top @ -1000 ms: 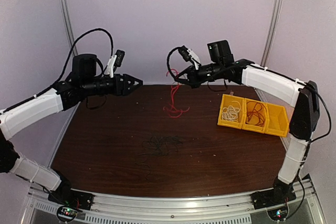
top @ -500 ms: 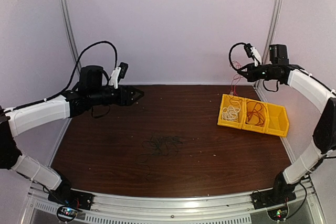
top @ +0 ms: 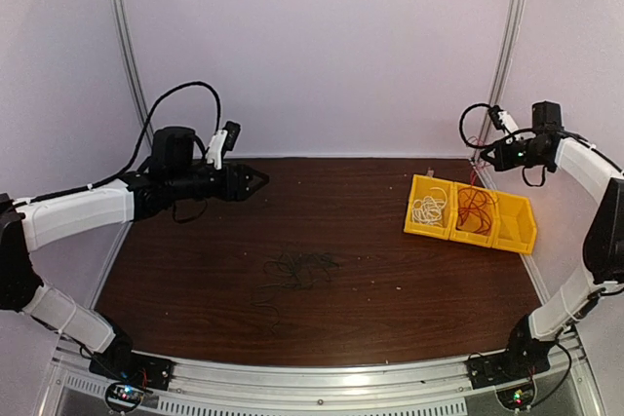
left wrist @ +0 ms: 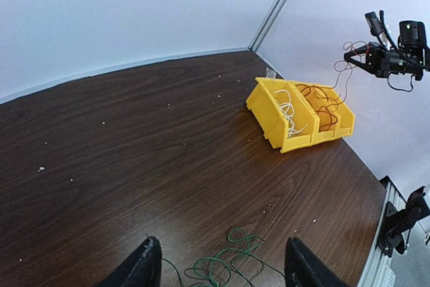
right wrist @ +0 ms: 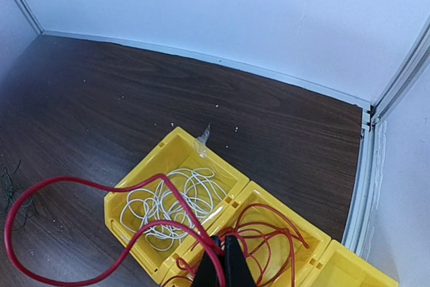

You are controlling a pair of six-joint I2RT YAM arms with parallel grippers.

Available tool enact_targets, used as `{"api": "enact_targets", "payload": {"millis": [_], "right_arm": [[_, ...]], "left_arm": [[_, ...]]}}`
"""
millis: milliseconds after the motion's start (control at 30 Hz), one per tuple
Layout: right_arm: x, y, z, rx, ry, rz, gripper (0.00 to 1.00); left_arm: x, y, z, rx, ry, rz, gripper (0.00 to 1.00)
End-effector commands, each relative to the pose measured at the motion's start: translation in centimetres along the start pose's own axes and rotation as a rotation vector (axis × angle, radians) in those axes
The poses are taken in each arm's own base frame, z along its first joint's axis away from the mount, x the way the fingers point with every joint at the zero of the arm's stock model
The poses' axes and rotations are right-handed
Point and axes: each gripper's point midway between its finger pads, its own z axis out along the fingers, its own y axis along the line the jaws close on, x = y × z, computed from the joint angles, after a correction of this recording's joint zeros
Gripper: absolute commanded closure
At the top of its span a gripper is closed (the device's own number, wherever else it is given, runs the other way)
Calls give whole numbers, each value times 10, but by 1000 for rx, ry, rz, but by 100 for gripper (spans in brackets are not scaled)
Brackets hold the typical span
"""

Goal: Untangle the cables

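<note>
The red cable (top: 475, 205) is pinched between the closed fingers of the right gripper (right wrist: 222, 263). One loop is thrown out to the side, and the rest is hung below the gripper into the middle compartment of the yellow bin (top: 515, 233). The white cable (right wrist: 176, 205) is coiled in the neighbouring compartment. The left gripper (top: 255, 181) is held spread above the table (top: 195, 270), with the dark cable (top: 297, 268) lying below its fingertips.

The dark cable (left wrist: 222, 260) and one end of the yellow bin (right wrist: 141, 165) run past wrist-view edges.
</note>
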Motion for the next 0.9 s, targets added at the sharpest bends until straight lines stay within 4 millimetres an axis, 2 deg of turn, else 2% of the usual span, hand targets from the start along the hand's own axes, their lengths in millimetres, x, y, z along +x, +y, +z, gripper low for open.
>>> {"api": "enact_targets", "payload": {"millis": [0,267,367,767,867], "right_arm": [[36,-16,17,7,72,18,100],[115,-35,66,-7,255,88,100],[135,-42,78,6,310,110,100],[173,-78,86,215,440,159,100],[177,-77,87,246,461,128,100]], "left_arm": [[-6,-1,2,4,-39,26,36],[-4,1,-3,-16,-42,25,36],[-3,2,-5,-24,-42,24,36],[0,5,4,-21,-31,8,36],[1,5,7,-15,-26,4,37]]}}
